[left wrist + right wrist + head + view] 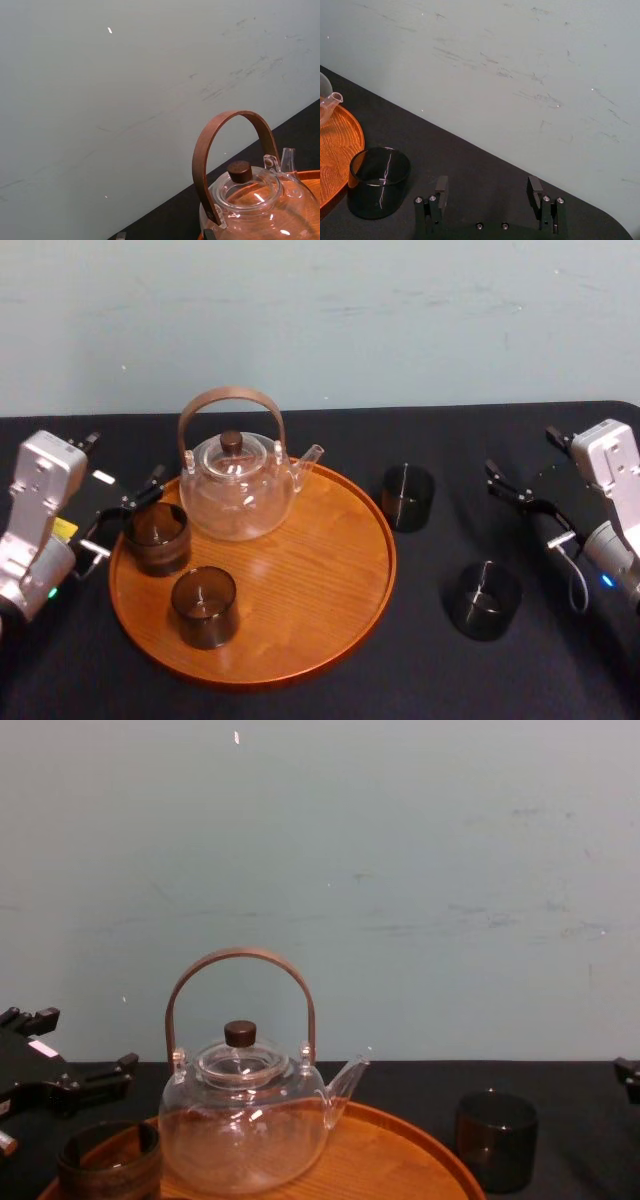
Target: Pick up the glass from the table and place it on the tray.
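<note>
1. My left gripper (pixel 125 520) is parked at the left rim of the tray (pixel 330 630). Its fingers are spread apart and clamped on nothing.
2. Right at those fingertips is the left-rim glass (pixel 157 537), a dark one standing upright just inside the tray's left rim. I can't tell if a finger is touching it.
3. The tray is the big round wooden one, lying on the black tabletop (pixel 560 670) left of the middle.
4. The teapot (pixel 237 485) is clear glass with a brown hoop handle. It stands on the back part of the tray with its spout pointing toward the right rim.
5. The front-rim glass (pixel 204 606) is upright on the tray too, near the front-left rim and just apart from the left-rim glass.
6. The back glass (pixel 407 497) is still on the tabletop, upright, just beside the tray's right rim on the back side.
7. The front glass (pixel 483 599) is also on the tabletop. It sits farther right and closer to the front edge, well apart from the tray.
8. My right gripper (pixel 488 182) hangs near the tabletop's right edge with its fingers wide apart, gripping nothing.
</note>
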